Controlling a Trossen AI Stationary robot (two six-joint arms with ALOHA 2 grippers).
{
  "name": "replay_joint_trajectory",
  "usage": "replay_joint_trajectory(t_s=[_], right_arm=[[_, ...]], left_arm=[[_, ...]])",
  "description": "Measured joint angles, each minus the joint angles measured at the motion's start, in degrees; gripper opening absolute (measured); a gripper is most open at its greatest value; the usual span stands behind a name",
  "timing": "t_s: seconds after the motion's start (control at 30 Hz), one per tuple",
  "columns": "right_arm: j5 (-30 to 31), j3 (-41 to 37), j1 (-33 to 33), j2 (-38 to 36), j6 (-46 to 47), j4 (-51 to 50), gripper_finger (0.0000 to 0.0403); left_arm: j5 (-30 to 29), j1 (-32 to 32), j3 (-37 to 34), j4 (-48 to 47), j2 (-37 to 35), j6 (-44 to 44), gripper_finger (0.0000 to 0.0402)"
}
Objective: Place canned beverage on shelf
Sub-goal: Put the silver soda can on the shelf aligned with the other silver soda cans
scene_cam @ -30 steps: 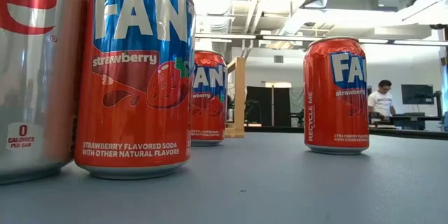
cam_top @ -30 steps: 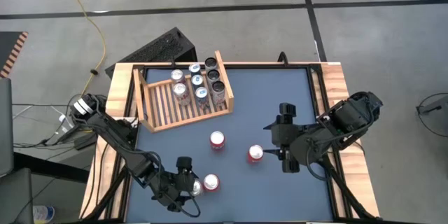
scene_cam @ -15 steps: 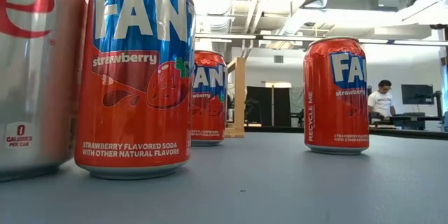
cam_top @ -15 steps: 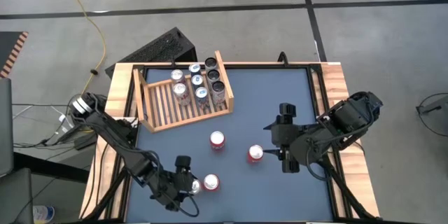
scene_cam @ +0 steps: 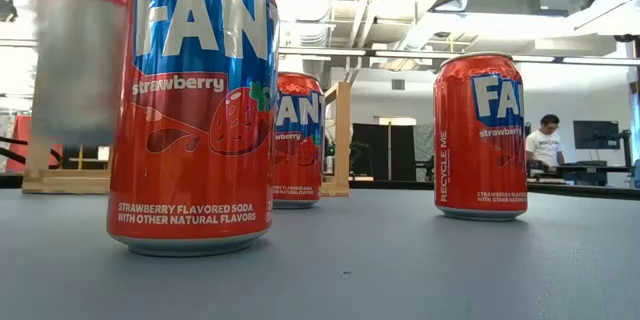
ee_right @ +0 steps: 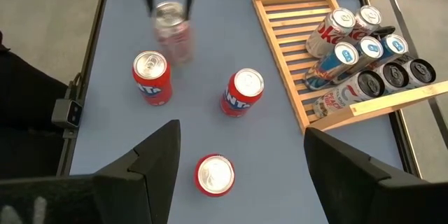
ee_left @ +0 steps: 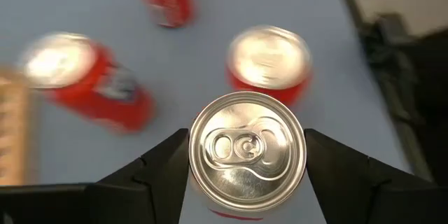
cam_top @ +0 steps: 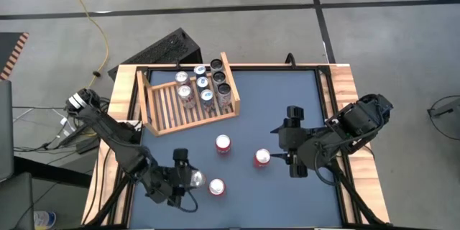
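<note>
My left gripper (cam_top: 188,180) is shut on a silver can with red lettering (cam_top: 197,180) near the table's front left; the can shows blurred in the low view (scene_cam: 80,55), above the table top. Three red Fanta cans stand upright on the table (cam_top: 216,187) (cam_top: 223,144) (cam_top: 262,158). The light-wood slatted shelf (cam_top: 164,104) sits at the far left and holds several cans (cam_top: 205,86) along its right side. My right gripper (cam_top: 280,145) is open beside the right-hand red can (ee_right: 215,175), touching nothing. My left gripper pinches the silver can between its two fingers (ee_left: 164,164), one on each side of the can's wall just below the top rim (ee_left: 194,157). The fingers come slanting down from the table's left. The can is upright and lifted clear of the table.
A black ridged box (cam_top: 165,49) lies on the floor beyond the table's far left corner. Wooden side rails (cam_top: 345,86) border the table. The red can nearest the front (ee_left: 269,63) stands close beside the lifted can. A person (scene_cam: 545,145) sits far off in the room.
My left gripper has risen with the silver can and drifted a little toward the table's far left. The can stood on the table beside the front red can and is now lifted clear, still upright. The red cans have kept still.
</note>
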Motion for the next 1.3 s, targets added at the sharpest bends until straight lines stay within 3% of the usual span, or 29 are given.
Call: replay_joint_trajectory(t_s=[0.1, 0.27, 0.53, 0.7, 0.93, 1.3], right_arm=[[0.01, 0.0, 0.0, 0.0, -1.03, 0.02, 0.0276], [0.28, 0.0, 0.0, 0.0, -2.41, 0.0, 0.0276], [0.63, 0.0, -0.07, 0.0, -4.2, 0.0, 0.0276], [0.66, 0.0, -0.06, 0.0, -4.78, 0.01, 0.0276], [0.66, 0.0, -0.07, -0.11, -5.56, 0.02, 0.0276], [0.68, 0.0, -0.07, -0.11, -5.55, 0.0, 0.0276]], left_arm=[[-3.59, 1.19, 0.0, -3.74, -3.65, 0.16, 0.0231], [-3.54, 5.82, 0.09, -8.71, -9.66, 3.16, 0.0231], [-2.47, 20.24, -0.45, -18.72, -16.24, 9.32, 0.0231], [-0.96, 30.16, -7.44, -16.08, -21.75, 11.8, 0.0231], [7.08, 42.69, -18.07, -5.46, -29.15, 17.06, 0.0231], [18.86, 55.99, -23.71, 2.08, -29.97, 23.1, 0.0231]])
